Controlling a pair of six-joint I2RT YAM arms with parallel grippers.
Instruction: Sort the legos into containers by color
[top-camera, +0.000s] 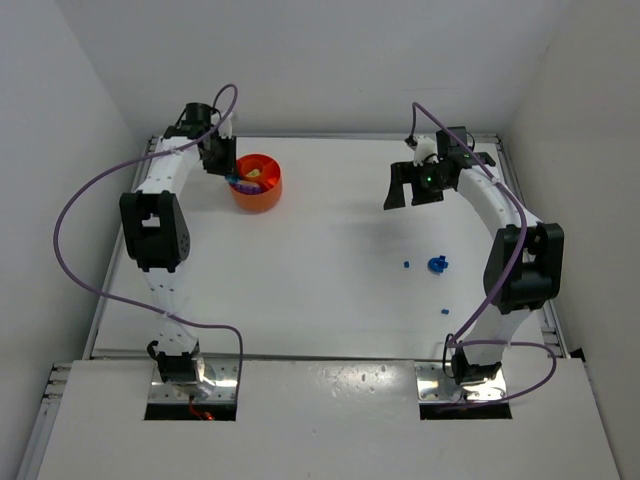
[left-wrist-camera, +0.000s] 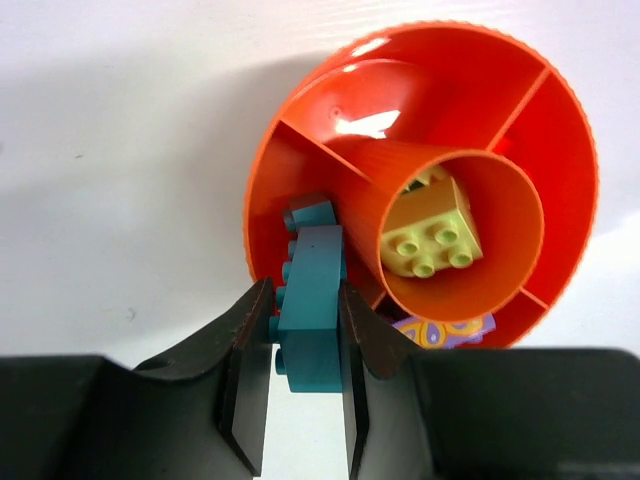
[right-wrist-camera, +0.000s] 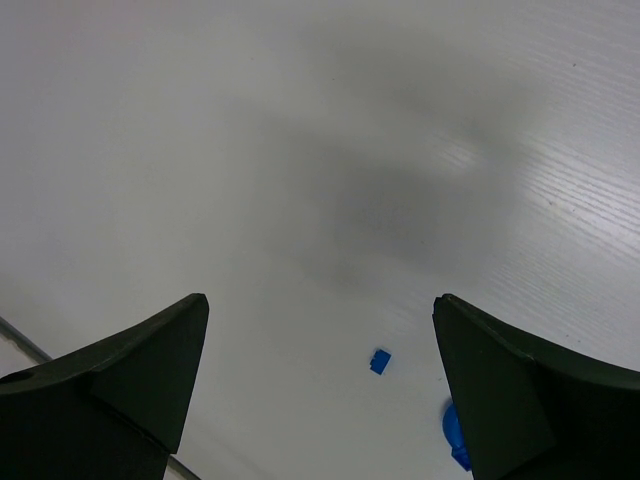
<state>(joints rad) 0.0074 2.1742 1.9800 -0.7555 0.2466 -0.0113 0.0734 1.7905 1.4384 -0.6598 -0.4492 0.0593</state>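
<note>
White table (top-camera: 330, 260) | teal brick (left-wrist-camera: 312, 325) lengthwise in left claw (left-wrist-camera: 305, 292), pointing into bowl (left-wrist-camera: 565, 150)

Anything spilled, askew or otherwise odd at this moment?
Nothing stands out. The orange bowl sits upright, the left gripper holds a teal brick over it, and three blue bits lie loose on the right side of the table, simply not yet sorted.

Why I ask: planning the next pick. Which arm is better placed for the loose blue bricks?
Probably right. The right gripper hangs open near the blue bricks; the left gripper is shut on a teal brick at the orange bowl.
</note>
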